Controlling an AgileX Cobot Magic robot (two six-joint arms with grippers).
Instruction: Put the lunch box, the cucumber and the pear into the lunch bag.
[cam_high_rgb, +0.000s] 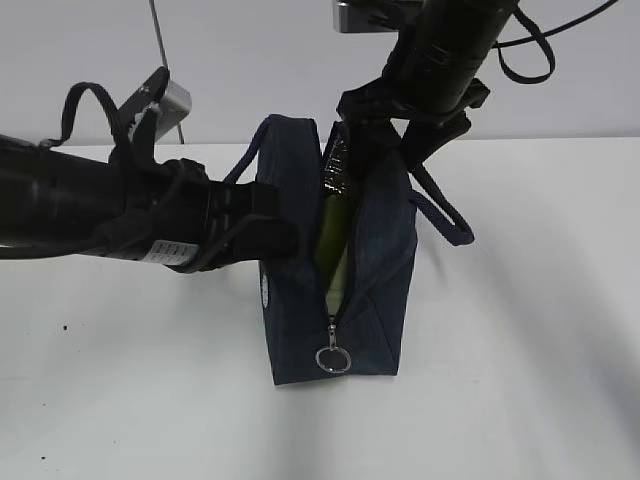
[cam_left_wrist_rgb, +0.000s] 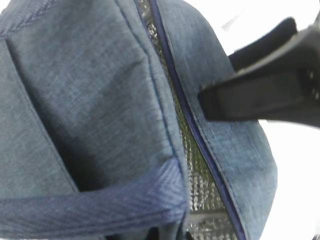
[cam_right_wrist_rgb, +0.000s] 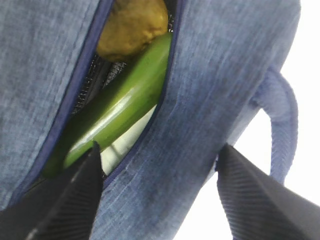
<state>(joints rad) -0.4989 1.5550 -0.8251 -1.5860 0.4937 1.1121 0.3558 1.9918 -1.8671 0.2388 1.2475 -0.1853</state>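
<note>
Lunch bag (cam_high_rgb: 335, 300) holds cucumber (cam_right_wrist_rgb: 120, 102) and pear (cam_right_wrist_rgb: 132, 25); right gripper (cam_right_wrist_rgb: 157, 192), jaws spread, should close on the bag's right wall while left gripper (cam_high_rgb: 270, 230) pinches the bag wall.

The left arm (cam_high_rgb: 90, 205) reaches in level from the left edge of the exterior view, its gripper (cam_high_rgb: 285, 235) at the tip — its jaws are nearly closed. The right arm (cam_high_rgb: 445, 45) comes down steeply from the top of that view. Its gripper (cam_right_wrist_rgb: 157, 192) points downward with jaws spread wide — two dark ribbed fingers (cam_right_wrist_rgb: 80, 195) stand well apart in the right wrist view.
</note>
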